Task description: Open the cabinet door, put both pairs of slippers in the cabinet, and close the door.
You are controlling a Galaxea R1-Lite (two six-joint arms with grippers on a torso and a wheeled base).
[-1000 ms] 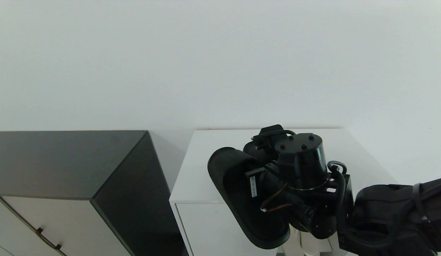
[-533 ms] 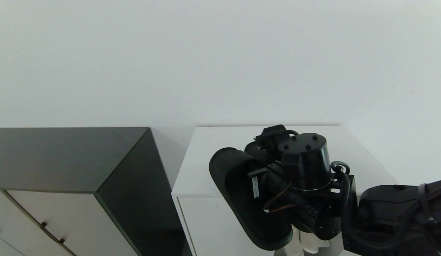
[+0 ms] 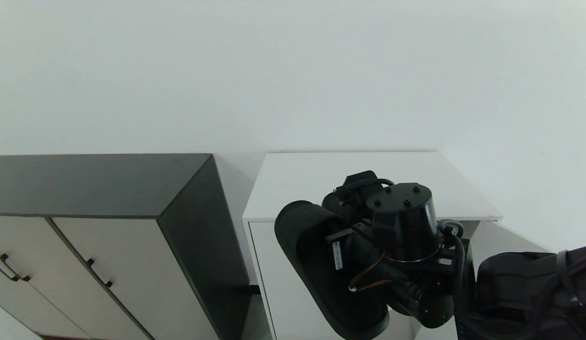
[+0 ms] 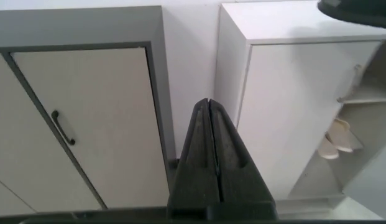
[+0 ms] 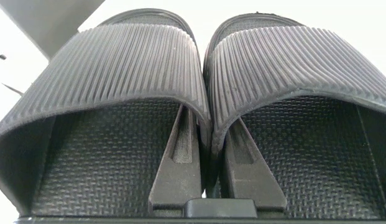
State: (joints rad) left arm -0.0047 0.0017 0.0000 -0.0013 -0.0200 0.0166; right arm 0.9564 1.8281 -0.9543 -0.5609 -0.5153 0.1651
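Right wrist view has the right end effector pinched shut on the touching inner walls of the black slippers, aloft before the white cabinet, so one may slide free or snag its seemingly open front; the left end effector is closed, empty.

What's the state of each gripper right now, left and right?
Left gripper: closed, nothing in it.
Right gripper: closed on the pair of black slippers, one finger inside each slipper.
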